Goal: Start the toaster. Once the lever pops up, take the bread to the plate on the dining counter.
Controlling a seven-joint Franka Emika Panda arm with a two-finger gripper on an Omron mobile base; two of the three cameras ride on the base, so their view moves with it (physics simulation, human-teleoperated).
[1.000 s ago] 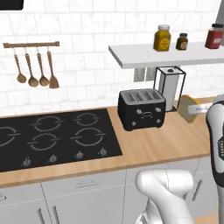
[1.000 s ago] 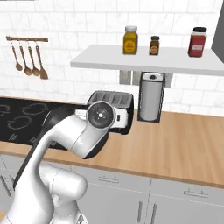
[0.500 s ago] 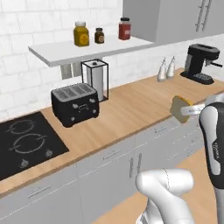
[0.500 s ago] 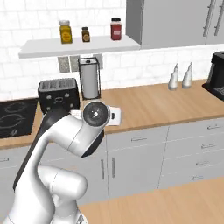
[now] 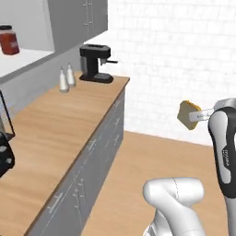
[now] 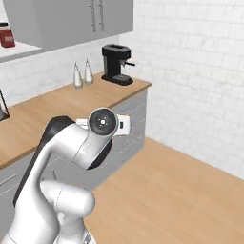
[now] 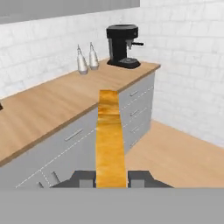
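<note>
The hand [image 7: 111, 178] is clamped on the bread [image 7: 109, 138], with one finger on each face of the slice, and holds it in the air above the wooden floor [image 5: 152, 152], clear of any support. In the hand view the bread stands edge-on and runs straight out from between the fingertips. In the left base view the bread [image 5: 187, 115] is a yellowish-tan slice at the end of the arm, out past the end of the surface [image 5: 55, 129]. Ahead of the hand and off to one side lies the wood-topped wall surface over grey drawers. At its far end, well apart from the hand, stands a black coffee machine [image 7: 123, 46], with two small silver shakers [image 7: 86, 59] just beside it. A dark-lidded jar [image 5: 8, 39] with dark red contents sits on the shelf [image 5: 18, 62] above the surface.
</note>
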